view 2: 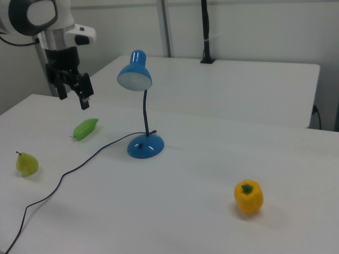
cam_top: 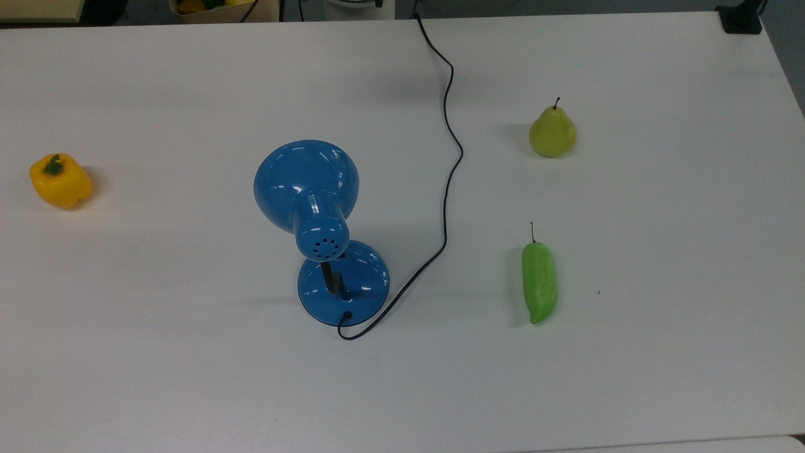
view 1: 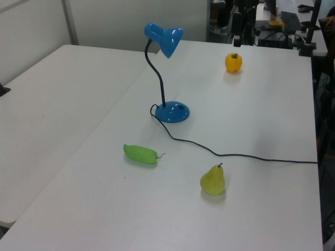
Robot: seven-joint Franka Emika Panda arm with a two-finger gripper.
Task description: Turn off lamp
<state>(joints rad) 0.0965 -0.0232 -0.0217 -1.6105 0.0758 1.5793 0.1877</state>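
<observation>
- Cord (cam_top: 448, 189): runs off the table's far edge at the top view's top; in the left view it leaves at the right edge (view 1: 293, 160). Plug end unseen.
- Arm (view 2: 50, 24): cut by the right view's top and left edges.
- Lamp (cam_top: 314, 207): in the top view the shade hides the bulb opening and most of the neck; switch state unreadable.
- Bin (cam_top: 214, 7) of yellow items beyond the table: cropped at the top view's top, contents unidentifiable.

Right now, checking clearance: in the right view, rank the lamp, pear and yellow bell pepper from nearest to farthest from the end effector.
1. Lamp, right of the end effector.
2. Pear, lower left.
3. Yellow bell pepper, far lower right.
</observation>
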